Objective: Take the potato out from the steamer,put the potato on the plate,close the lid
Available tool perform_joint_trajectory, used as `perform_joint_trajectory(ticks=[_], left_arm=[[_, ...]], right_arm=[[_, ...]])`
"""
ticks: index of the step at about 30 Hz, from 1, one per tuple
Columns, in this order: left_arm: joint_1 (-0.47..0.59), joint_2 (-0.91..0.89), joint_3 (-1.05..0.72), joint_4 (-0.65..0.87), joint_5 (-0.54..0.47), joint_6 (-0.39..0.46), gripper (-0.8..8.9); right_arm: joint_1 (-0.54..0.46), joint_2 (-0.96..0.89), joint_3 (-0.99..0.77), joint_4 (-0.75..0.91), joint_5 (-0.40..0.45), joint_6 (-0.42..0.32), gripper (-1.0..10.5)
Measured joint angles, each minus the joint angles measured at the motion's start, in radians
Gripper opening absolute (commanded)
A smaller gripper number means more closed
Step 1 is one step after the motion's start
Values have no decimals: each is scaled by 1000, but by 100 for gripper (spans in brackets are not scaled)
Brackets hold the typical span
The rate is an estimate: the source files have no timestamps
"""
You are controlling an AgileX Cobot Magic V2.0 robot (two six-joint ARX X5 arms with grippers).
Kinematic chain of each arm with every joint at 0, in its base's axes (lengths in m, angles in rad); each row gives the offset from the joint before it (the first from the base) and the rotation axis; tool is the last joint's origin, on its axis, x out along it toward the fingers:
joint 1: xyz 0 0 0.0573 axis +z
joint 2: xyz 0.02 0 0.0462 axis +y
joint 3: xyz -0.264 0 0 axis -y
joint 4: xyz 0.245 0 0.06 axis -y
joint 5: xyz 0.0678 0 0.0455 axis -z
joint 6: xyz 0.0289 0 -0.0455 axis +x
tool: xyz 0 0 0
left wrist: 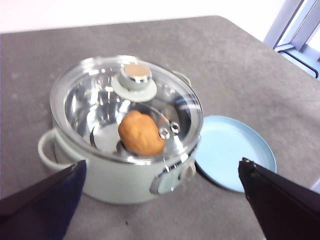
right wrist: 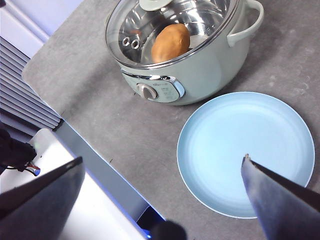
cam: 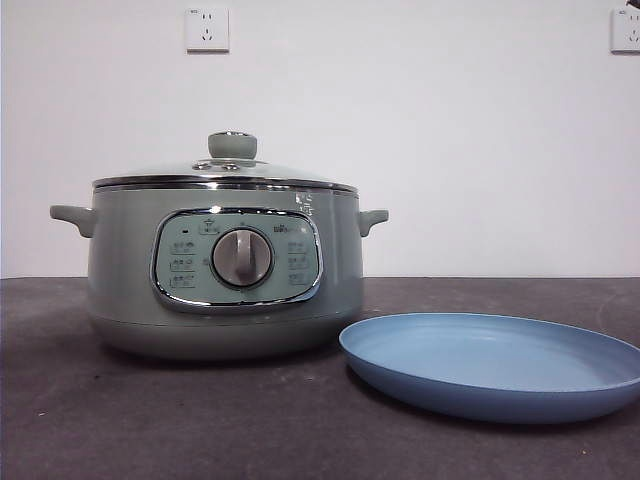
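The steamer (cam: 225, 270) has small markings on its control panel (cam: 237, 259), too small to read.

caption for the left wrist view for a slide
Left gripper, jaws open, above the lidded steamer; potato visible through the glass lid, blue plate beside it.

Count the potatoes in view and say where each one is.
1. The potato lies inside the steamer, under the closed glass lid. The plate beside the steamer holds none. Both wrist views see the steamer's floor through the lid; no second potato shows.
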Motion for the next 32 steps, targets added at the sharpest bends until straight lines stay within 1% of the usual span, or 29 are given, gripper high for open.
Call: perform_joint_trajectory(ticks=[3,6,13,15,18,23,26,32], left_arm=[[-23,38,2,63,0,-9,597],[-56,96,27,86,-8,-10,597],[-177,301,150,153,-145,-10,597],[-208,364,188,195,-174,-9,597],[-244,463,245,246,-184,-9,596],[-300,631,332,267,-244,-6,596],[-330,720,380,267,-289,12,596],[-361,844,438,274,-359,48,596]], right_arm=[[0,0,0,0,0,0,598],[0,0,0,0,0,0,598],[0,0,0,0,0,0,598],[0,0,0,0,0,0,598],[0,0,0,0,0,0,598],[0,0,0,0,0,0,598],[0,0,0,0,0,0,598],[0,0,0,0,0,0,598]])
